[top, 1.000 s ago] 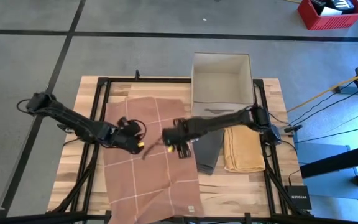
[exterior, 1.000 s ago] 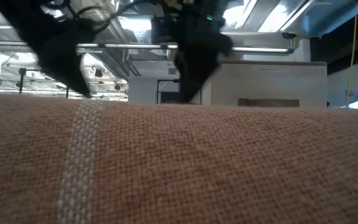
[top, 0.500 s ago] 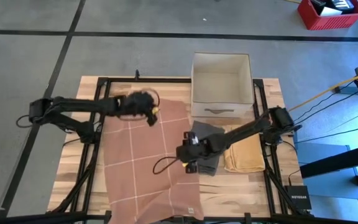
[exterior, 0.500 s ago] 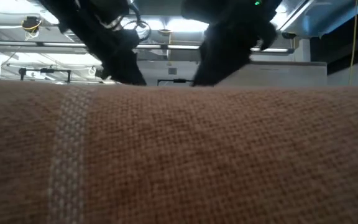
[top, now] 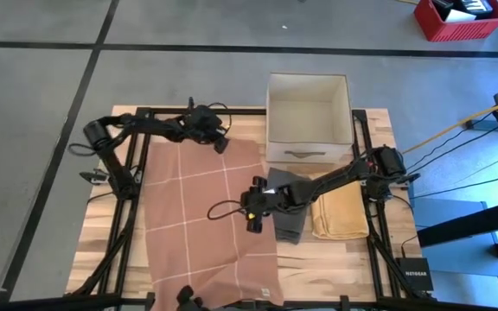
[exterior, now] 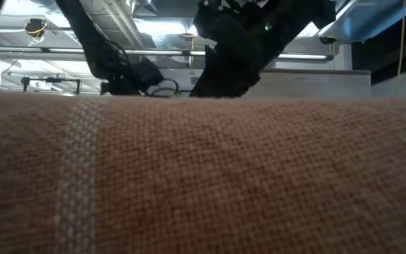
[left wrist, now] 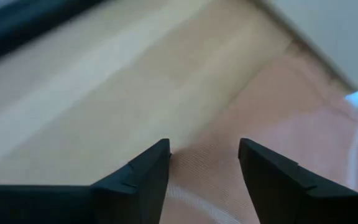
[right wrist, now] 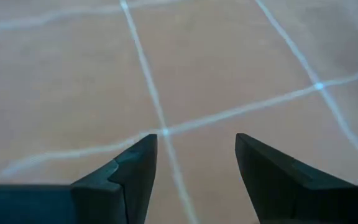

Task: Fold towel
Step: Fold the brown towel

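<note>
A brown towel with white grid lines lies spread flat on the wooden table. Its near edge fills the front of the low view. My left gripper stands open at the towel's far edge, near its far right corner. In the left wrist view its fingers straddle that edge, with bare wood beyond. My right gripper hangs open over the towel near its right edge. The right wrist view shows only grid lines between its fingers.
A folded grey towel and a folded yellow towel lie side by side right of the brown towel, under the right arm. A white open box stands at the far edge. Black frame rails run along the table's sides.
My left gripper has swept from the towel's middle left toward the table's far edge, ending at the towel's far edge, short of its right corner. My right gripper has shifted a little toward the near edge. The towel lies flat as before.
</note>
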You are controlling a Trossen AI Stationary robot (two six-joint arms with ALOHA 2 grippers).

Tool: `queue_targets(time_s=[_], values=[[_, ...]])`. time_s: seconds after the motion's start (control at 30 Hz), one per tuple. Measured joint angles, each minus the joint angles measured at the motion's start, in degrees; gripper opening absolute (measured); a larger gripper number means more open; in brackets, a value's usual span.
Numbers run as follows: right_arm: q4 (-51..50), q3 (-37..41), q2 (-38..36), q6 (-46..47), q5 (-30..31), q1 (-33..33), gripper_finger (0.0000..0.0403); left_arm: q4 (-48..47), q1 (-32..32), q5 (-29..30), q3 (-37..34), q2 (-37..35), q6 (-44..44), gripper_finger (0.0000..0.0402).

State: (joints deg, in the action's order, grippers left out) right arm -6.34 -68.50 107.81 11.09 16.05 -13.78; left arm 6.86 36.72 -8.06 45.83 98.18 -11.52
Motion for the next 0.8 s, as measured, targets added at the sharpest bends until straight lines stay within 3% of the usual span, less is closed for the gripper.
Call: queue_targets(time_s=[0.1,0.23,0.47,0.57,0.67,0.8], values=[[1.6,0.0,0.2,5.0,-0.1,-0.7,0.022,-0.5,0.2,-2.2,2.4,4.5,1.5,0.0178],[2.8,0.0,0.5,9.5,2.1,-2.2,0.022,-0.2,-0.1,-6.8,4.1,5.3,4.4,0.0153],[3.4,0.0,0.5,5.7,9.3,-3.6,0.022,-6.2,-3.1,-6.8,4.1,0.1,11.3,0.0016],[3.5,0.0,0.9,5.1,10.7,-3.5,0.022,-14.5,-6.3,-2.7,4.1,-3.0,14.0,0.0011],[3.8,0.0,1.9,3.9,12.5,-3.4,0.0221,-23.0,-11.2,5.0,4.1,-5.6,15.9,0.0004],[5.9,-0.1,3.5,3.1,13.8,-3.1,0.0221,-30.6,-19.1,12.0,4.1,-6.9,14.0,0.0007]])
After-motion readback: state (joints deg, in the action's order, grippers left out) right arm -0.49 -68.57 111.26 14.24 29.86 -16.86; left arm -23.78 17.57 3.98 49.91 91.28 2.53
